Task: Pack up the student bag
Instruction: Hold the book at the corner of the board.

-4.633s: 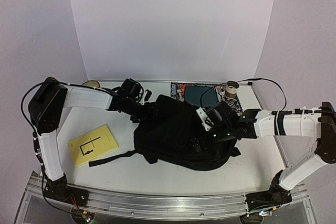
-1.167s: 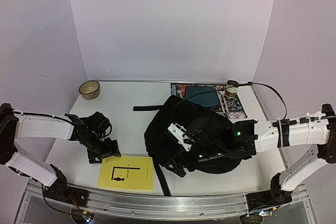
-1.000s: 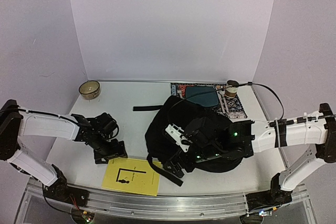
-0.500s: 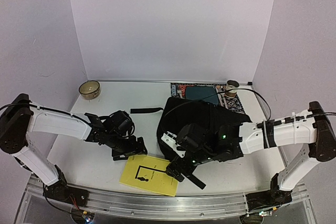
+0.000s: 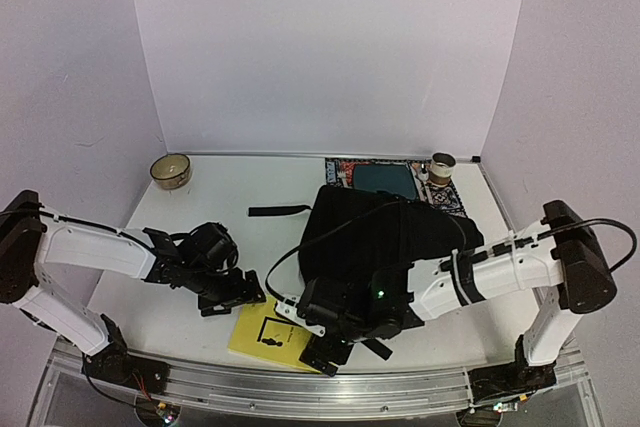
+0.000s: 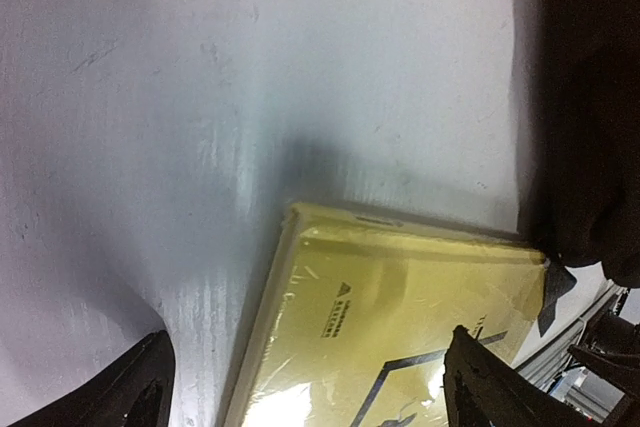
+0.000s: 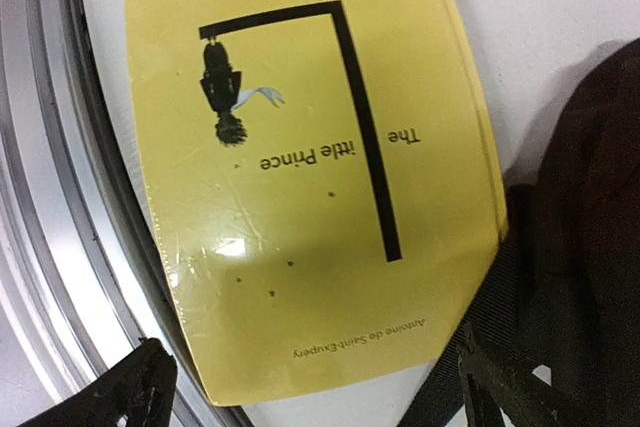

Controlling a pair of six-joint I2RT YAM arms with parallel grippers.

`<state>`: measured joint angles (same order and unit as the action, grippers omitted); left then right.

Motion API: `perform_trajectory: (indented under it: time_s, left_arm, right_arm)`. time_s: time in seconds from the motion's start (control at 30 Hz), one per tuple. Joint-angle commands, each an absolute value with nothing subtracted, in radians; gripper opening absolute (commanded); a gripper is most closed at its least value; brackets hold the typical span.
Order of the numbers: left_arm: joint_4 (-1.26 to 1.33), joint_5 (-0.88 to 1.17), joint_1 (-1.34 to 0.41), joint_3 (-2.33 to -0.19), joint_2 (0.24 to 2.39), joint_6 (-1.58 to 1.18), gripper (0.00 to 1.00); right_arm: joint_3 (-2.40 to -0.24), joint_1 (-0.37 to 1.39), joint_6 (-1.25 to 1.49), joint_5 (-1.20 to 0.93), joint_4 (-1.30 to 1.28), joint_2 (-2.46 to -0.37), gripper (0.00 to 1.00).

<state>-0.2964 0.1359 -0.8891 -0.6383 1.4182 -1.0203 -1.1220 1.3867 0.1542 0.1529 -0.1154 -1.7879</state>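
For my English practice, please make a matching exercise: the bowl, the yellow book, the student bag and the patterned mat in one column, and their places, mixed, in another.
Things:
1. bowl
2. The Little Prince book
3. student bag
4. patterned mat

Places:
a. centre right, the largest thing
b. far left corner
c. far side, behind the bag
d. near edge, lying flat

Pairs: 1-b, 2-d, 3-a, 4-c

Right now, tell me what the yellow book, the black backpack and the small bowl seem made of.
Yellow book: paper, glossy clear wrap; glare and wrinkles show. Black backpack: soft matte fabric; it slumps and folds. Bowl: perhaps glazed ceramic, too small to be sure.
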Motion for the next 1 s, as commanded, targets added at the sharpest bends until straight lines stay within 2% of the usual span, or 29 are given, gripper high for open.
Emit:
perform_trajectory:
  time_s: [0.0,0.4,0.6,0.77,0.97]
  left_arm:
    - [-0.276,0.185,-0.888,-0.631,1.403,-1.017,0.91]
    - [-0.249,0.250,-0.909,-0.686,1.503,-0.973,0.84]
    - [-0.242,0.259,-0.912,-0.697,1.508,-0.966,0.83]
    - [-0.239,0.261,-0.912,-0.694,1.496,-0.965,0.83]
    - [-0.239,0.250,-0.912,-0.689,1.466,-0.968,0.88]
  right_arm:
    - [-1.194,1.424,0.103,0.244,-0.196,-1.862,0.98]
    - [-1.309,1.478,0.029,0.344,-0.276,-1.994,0.98]
    - [-1.347,1.501,-0.010,0.485,-0.321,-2.033,0.98]
    - [-1.358,1.523,-0.048,0.626,-0.327,-2.040,0.87]
    - [-1.351,1.533,-0.057,0.697,-0.326,-1.973,0.64]
